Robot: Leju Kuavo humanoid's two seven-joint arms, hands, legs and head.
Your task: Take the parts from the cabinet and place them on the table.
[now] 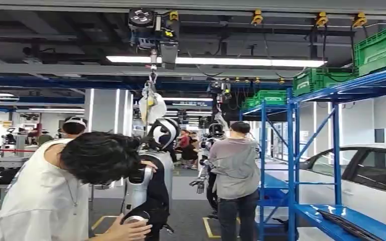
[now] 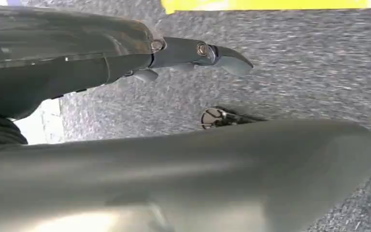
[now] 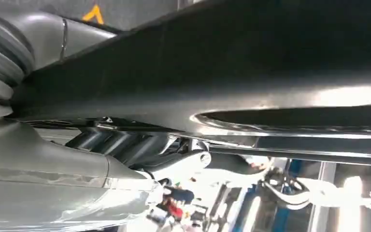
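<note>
The left hand (image 2: 77,72) is hanging open and holding nothing. Its dark, smooth fingers (image 2: 183,50) are reaching out straight, ending in a pointed grey tip, and are standing well apart from the thick, rounded grey thumb (image 2: 198,164). Beyond them a coarse grey carpet floor (image 2: 294,72) is showing, with a flat yellow strip (image 2: 270,5) past the fingertips.

The right hand (image 3: 125,159) is lying with its dark ribbed fingers (image 3: 111,141) close against a long, glossy black panel (image 3: 222,72). The pale thumb (image 3: 183,164) is sitting on the other side of the fingers from the panel. Whether this hand is gripping the panel or merely lying beside it I cannot tell, nor what the panel is.

Ahead, a blue steel rack (image 1: 294,150) is carrying green slatted plastic crates (image 1: 321,78) on its top shelves. A long, flat, dark part (image 1: 349,223) is lying on its lowest shelf, well apart from both hands. A white car (image 1: 372,175) is standing behind the rack. A person in a white top (image 1: 40,201) is bending beside another silver robot (image 1: 153,170), and a person in a grey shirt (image 1: 236,170) is standing by the rack.
</note>
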